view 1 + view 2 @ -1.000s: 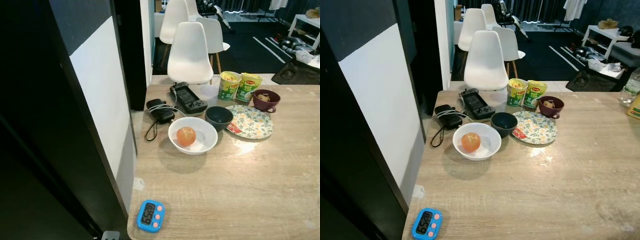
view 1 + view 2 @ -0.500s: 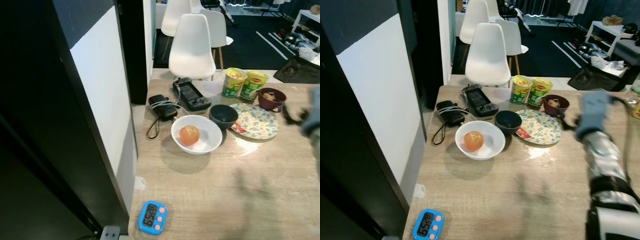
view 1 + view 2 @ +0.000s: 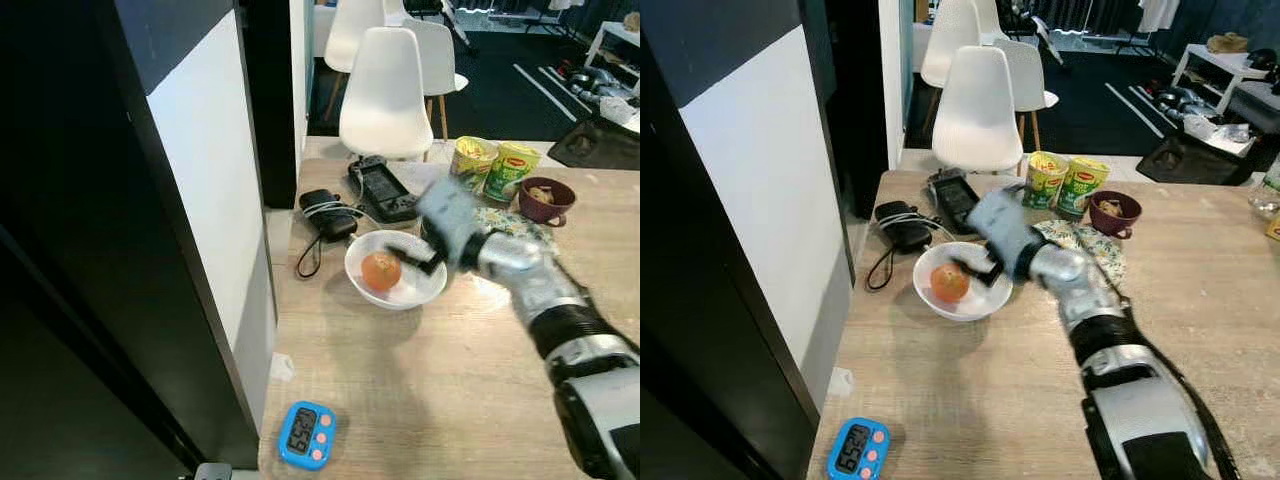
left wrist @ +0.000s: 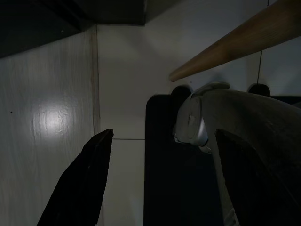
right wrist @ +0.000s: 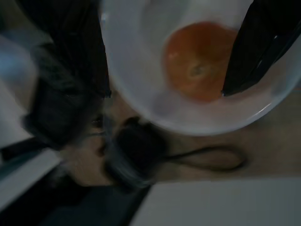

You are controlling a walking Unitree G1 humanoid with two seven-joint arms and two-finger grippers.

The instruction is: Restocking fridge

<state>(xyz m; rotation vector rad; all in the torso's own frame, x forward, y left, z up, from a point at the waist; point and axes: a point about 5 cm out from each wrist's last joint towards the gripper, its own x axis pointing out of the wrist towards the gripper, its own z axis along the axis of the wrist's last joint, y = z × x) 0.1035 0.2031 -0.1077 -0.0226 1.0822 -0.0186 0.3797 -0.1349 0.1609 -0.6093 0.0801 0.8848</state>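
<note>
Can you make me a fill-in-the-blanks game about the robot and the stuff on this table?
The orange fruit sits in a bowl coloured ____.
The right claw is open and reaches over the ____ bowl.
The little timer near the table's edge is coloured ____.
Behind the flowery plate stand ____ green noodle cups.

Missing words: white; white; blue; two
</note>
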